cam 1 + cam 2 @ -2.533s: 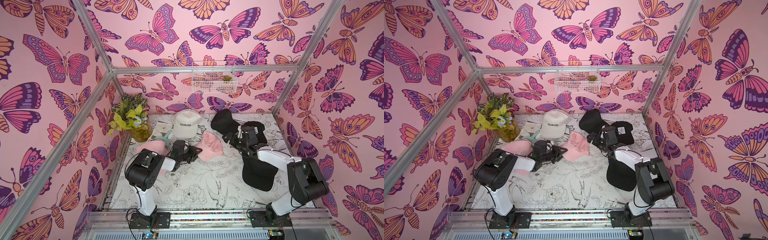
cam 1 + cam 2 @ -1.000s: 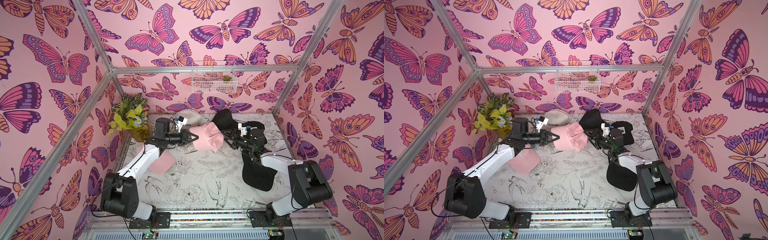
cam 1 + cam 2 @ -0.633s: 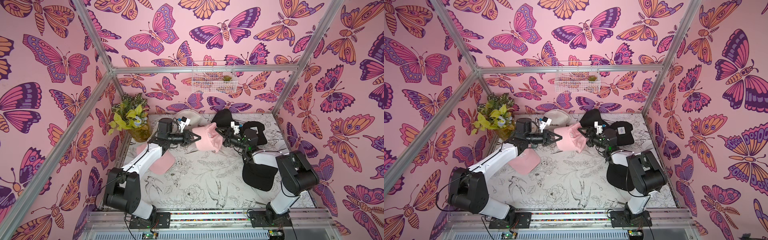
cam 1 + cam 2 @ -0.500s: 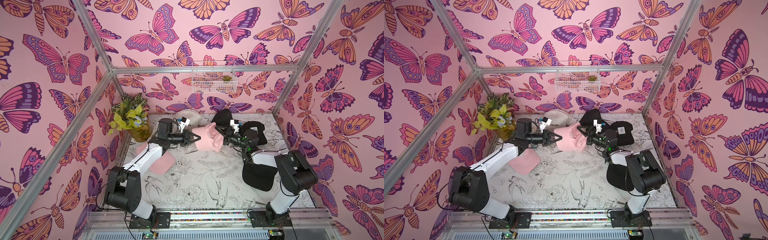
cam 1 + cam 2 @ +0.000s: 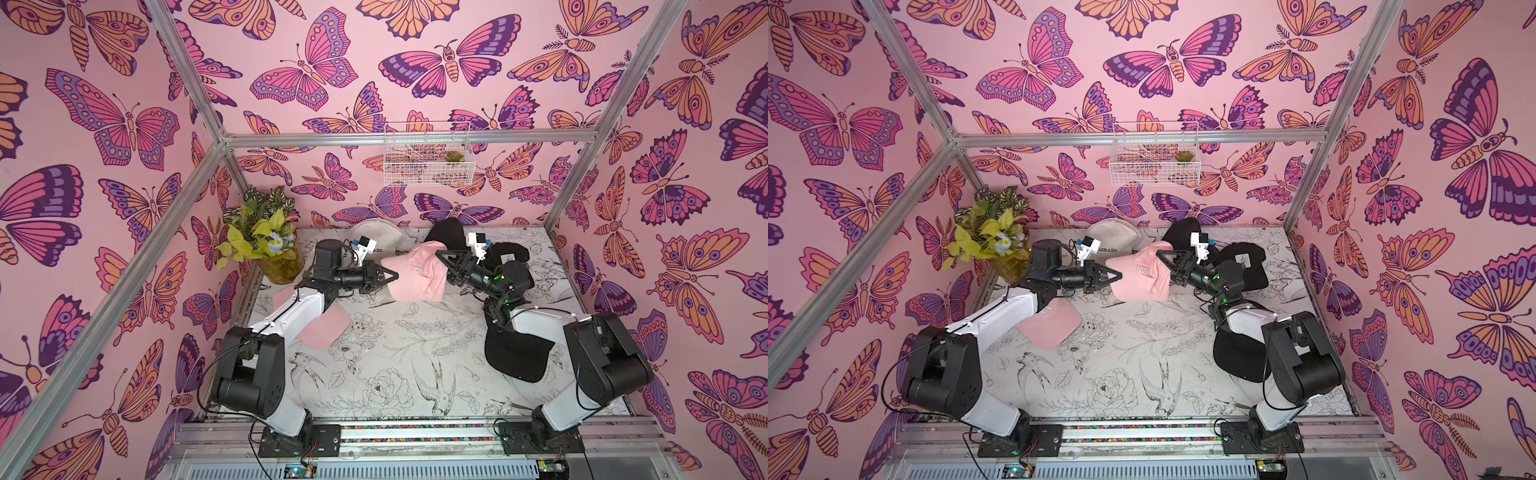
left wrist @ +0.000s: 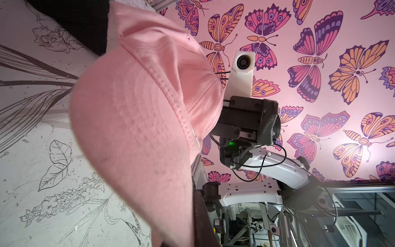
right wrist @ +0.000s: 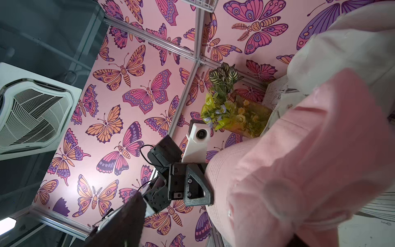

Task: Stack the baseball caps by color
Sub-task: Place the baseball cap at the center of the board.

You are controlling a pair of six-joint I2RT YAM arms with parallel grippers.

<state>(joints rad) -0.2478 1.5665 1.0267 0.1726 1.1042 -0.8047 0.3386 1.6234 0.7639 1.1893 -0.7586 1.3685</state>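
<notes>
A pink cap (image 5: 415, 272) (image 5: 1142, 274) hangs above the table's back middle. My left gripper (image 5: 392, 276) (image 5: 1120, 275) is shut on its brim edge. My right gripper (image 5: 442, 266) (image 5: 1163, 264) comes from the other side, its jaws open and straddling the cap's far edge. In the right wrist view the cap (image 7: 299, 171) hides one finger. Another pink cap (image 5: 324, 328) lies under my left arm. A white cap (image 5: 376, 232) lies at the back. One black cap (image 5: 446, 235) lies behind the grippers, one with a white patch (image 5: 509, 253) is back right, and a third (image 5: 515, 353) lies under my right arm.
A vase of flowers (image 5: 266, 249) stands in the back left corner. A wire basket (image 5: 428, 160) hangs on the back wall above the caps. The table (image 5: 395, 374) has a flower and bird print, with butterfly walls close on three sides.
My left gripper lifted the pink cap off the table and raised it nearly straight up. My right gripper swung over to its far edge, and its jaws have narrowed.
</notes>
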